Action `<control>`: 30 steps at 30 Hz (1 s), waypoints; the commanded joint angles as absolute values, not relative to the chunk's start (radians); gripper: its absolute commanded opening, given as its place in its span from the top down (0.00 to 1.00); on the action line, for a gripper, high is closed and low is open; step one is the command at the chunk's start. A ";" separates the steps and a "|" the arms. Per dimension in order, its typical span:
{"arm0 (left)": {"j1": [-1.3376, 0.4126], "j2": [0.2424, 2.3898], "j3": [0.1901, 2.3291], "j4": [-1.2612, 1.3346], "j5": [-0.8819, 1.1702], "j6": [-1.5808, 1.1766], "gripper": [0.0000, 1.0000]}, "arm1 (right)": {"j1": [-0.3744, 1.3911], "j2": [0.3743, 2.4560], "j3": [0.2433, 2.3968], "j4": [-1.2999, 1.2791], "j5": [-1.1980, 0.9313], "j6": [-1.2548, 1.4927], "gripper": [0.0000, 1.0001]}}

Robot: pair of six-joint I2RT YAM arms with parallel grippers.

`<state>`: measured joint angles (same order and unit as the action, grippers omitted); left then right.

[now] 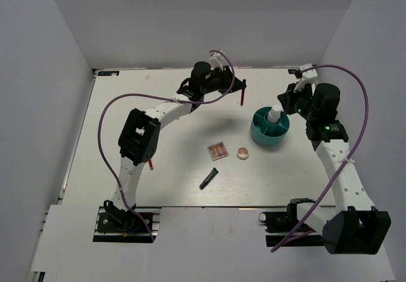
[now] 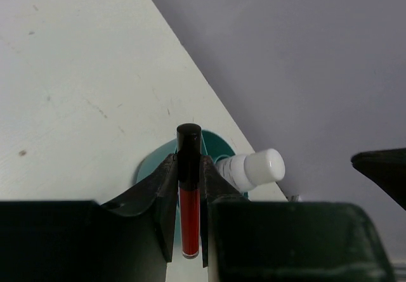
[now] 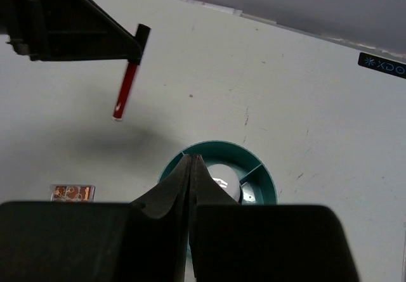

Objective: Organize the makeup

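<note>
My left gripper is shut on the thin red-black pencil and holds it in the air at the far middle of the table, left of the teal cup. In the left wrist view the pencil sits between the fingers. The white bottle stands in the cup, leaning. My right gripper is shut and empty high above the table, well clear of the cup. The square palette, round beige compact and short black tube lie on the table nearer me.
A small red stick lies on the table under my left arm. The cup has divided compartments. Grey walls close the table at the back and both sides.
</note>
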<state>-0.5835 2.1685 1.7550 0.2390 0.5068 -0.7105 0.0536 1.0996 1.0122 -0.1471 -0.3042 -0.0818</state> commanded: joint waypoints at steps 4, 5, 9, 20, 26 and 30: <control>-0.661 2.256 1.858 0.472 0.390 -0.715 1.00 | 0.029 1.023 0.937 -0.032 -0.308 -0.081 1.00; -0.661 2.266 1.864 0.495 0.381 -0.707 1.00 | 0.029 1.017 0.934 -0.032 -0.310 -0.081 1.00; -0.702 2.327 1.917 0.523 0.354 -0.646 1.00 | 0.017 1.008 0.916 -0.026 -0.316 -0.083 1.00; -0.750 2.391 1.959 0.542 0.295 -0.561 1.00 | 0.012 0.991 0.887 -0.017 -0.324 -0.095 1.00; -0.770 2.408 1.962 0.525 0.311 -0.540 1.00 | -0.018 0.986 0.874 -0.012 -0.327 -0.094 1.00; -0.770 2.413 1.968 0.512 0.311 -0.522 1.00 | -0.026 0.985 0.871 -0.012 -0.337 -0.092 1.00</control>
